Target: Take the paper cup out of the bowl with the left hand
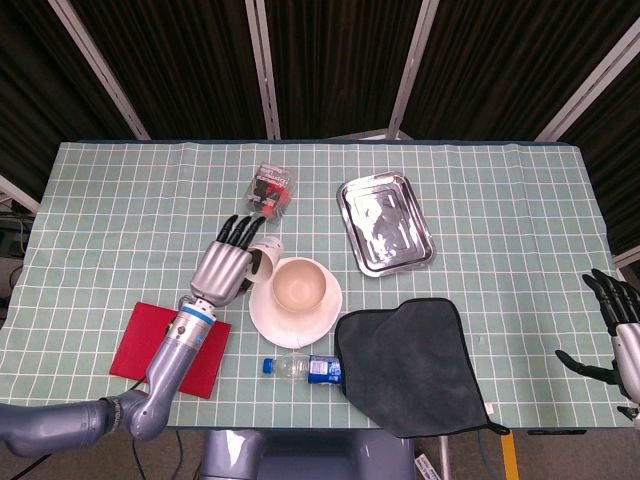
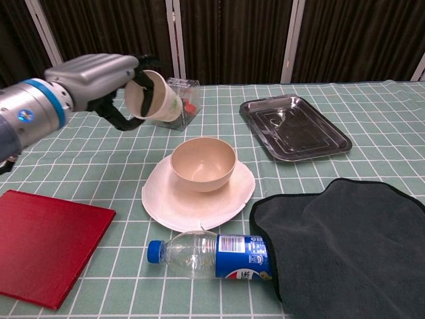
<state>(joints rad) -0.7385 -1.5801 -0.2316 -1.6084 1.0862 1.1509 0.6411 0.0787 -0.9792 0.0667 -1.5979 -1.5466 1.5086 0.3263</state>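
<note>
My left hand (image 2: 99,76) (image 1: 226,265) grips the paper cup (image 2: 153,97) (image 1: 265,256) in the air, up and to the left of the bowl. The cup is tilted, its mouth facing left in the chest view. The beige bowl (image 2: 203,163) (image 1: 298,287) stands empty on a white plate (image 2: 169,206) (image 1: 270,322) at the table's middle. My right hand (image 1: 615,335) hangs at the table's right edge, fingers spread and holding nothing.
A red mat (image 2: 46,242) lies front left. A plastic bottle (image 2: 216,256) lies in front of the plate, its end under a dark cloth (image 2: 345,246). A metal tray (image 2: 294,127) sits back right. A clear box with red items (image 1: 270,190) stands behind the cup.
</note>
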